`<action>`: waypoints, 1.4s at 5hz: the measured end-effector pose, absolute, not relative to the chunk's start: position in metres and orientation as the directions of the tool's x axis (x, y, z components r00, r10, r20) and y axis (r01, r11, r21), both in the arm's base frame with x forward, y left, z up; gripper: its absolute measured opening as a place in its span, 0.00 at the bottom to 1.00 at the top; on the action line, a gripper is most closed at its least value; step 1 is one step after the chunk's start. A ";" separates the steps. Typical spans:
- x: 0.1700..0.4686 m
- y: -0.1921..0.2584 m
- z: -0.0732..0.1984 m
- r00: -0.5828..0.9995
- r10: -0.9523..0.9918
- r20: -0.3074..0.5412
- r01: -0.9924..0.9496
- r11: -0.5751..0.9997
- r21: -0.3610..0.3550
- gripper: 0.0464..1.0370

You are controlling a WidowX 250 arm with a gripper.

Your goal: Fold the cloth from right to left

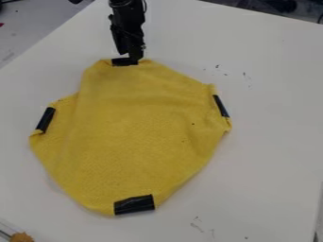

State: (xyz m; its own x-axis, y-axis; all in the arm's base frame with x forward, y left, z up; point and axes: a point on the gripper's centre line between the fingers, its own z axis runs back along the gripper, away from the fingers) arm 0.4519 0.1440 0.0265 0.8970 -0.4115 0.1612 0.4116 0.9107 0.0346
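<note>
Jaws of the black gripper [135, 56] hang right by a dark strip [123, 62] on the yellow cloth [135, 127]; whether they're pinching, I can't tell. Below them, it spreads across the counter [271, 142].

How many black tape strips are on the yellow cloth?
4: top strip, left strip, right strip and bottom strip in view, each at the cloth's edge; any underneath would be hidden.

- The fixed camera looked down at a slant on a flat white table [271, 146], facing its far edge.
- It sat fairly near: a yellow fabric cloth with black strips [139, 127] fitted whole and spanned much of the view.
</note>
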 end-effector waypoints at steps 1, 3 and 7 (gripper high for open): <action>0.456 0.144 0.026 0.892 -0.416 0.176 0.418 0.908 0.025 0.96; 0.455 0.149 0.019 0.898 -0.404 0.175 0.409 0.913 0.009 0.91; 0.454 0.150 0.015 0.900 -0.398 0.176 0.403 0.915 0.012 0.02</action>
State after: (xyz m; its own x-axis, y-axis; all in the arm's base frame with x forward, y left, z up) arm 0.4543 0.1495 0.0154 0.9001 -0.3984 0.1765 0.4027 0.9153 0.0124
